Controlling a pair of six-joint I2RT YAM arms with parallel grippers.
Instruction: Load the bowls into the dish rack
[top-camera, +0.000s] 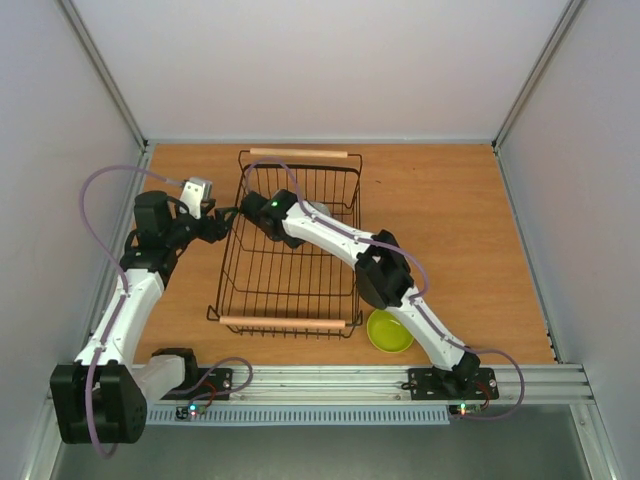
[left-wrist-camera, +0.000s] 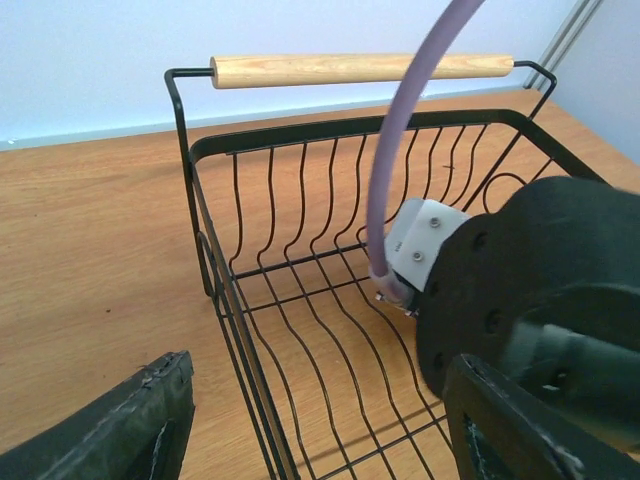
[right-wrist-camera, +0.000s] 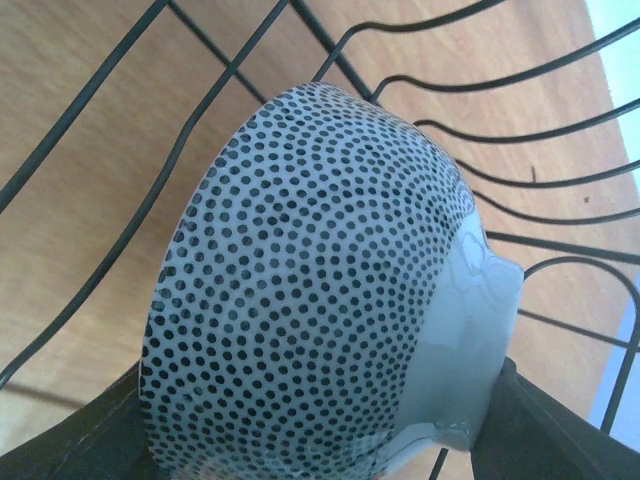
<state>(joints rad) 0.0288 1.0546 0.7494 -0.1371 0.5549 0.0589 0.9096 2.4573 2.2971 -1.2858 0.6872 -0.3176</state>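
Observation:
The dish rack (top-camera: 228, 262) is a black wire basket with two wooden handles, mid-table. My right gripper (top-camera: 256, 203) reaches into its far half. In the right wrist view it (right-wrist-camera: 320, 450) is shut on a white bowl with black dots (right-wrist-camera: 300, 300), held on its side low over the rack wires (right-wrist-camera: 95, 95). The top view shows part of this bowl beyond the arm. A lime green bowl (top-camera: 390, 331) sits on the table by the rack's near right corner. My left gripper (left-wrist-camera: 320, 430) is open and empty, its fingers high up, just outside the rack's left wall (left-wrist-camera: 215, 290).
The right arm's black wrist (left-wrist-camera: 540, 280) and purple cable (left-wrist-camera: 390, 170) fill the right of the left wrist view, close to my left gripper (top-camera: 213, 229). White walls enclose the wooden table (top-camera: 450, 210). An aluminium rail (top-camera: 330, 380) runs along the near edge.

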